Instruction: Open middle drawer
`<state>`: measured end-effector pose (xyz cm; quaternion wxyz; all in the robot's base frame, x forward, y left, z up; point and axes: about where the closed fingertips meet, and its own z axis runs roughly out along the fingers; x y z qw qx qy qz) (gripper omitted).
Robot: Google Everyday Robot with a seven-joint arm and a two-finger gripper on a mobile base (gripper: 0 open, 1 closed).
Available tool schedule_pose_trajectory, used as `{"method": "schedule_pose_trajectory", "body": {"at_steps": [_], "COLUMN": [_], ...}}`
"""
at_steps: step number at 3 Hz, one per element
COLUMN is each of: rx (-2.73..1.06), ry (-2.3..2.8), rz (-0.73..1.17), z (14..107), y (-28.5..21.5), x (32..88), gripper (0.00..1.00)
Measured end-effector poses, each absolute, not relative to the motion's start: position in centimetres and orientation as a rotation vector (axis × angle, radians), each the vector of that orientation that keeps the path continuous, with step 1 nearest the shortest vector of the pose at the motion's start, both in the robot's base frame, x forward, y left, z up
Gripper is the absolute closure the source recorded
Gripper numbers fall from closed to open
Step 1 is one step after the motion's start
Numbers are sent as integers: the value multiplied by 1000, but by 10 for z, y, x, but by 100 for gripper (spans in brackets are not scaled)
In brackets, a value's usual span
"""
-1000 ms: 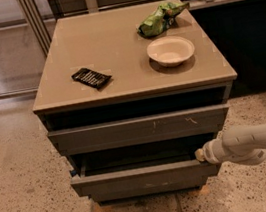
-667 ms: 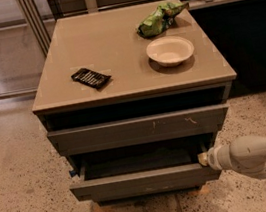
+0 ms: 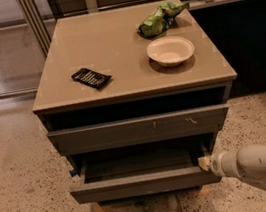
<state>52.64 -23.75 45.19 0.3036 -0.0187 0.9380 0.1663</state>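
The middle drawer (image 3: 141, 183) is a wide, shallow, dark grey drawer with a plain flat front. It stands pulled out toward me, and its grey tray interior (image 3: 137, 163) shows. My gripper (image 3: 204, 163) is at the drawer's right end, against the corner of the front panel. The white arm (image 3: 259, 165) reaches in from the lower right. The part of the cabinet below the open drawer shows as a dark strip.
Above is a grey drawer front with pale scratch marks (image 3: 136, 127), set back and closed. The tan cabinet top (image 3: 113, 45) holds a white bowl (image 3: 170, 50), a green crumpled bag (image 3: 159, 18) and a black packet (image 3: 91, 77). A speckled floor surrounds the cabinet, and a dark wall lies to the right.
The middle drawer has slid further out toward me. My gripper has moved with its right end, and the arm has drawn back to the lower right.
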Motion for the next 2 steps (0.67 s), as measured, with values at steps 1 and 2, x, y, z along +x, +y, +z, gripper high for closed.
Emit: {"method": "schedule_pose_trajectory", "body": {"at_steps": [1, 2], "rx": [-149, -223], "ry": [2533, 2567], "rz": [446, 471], "z": [441, 432], "y": [-222, -209], "x": [525, 522], "gripper": [100, 100]}}
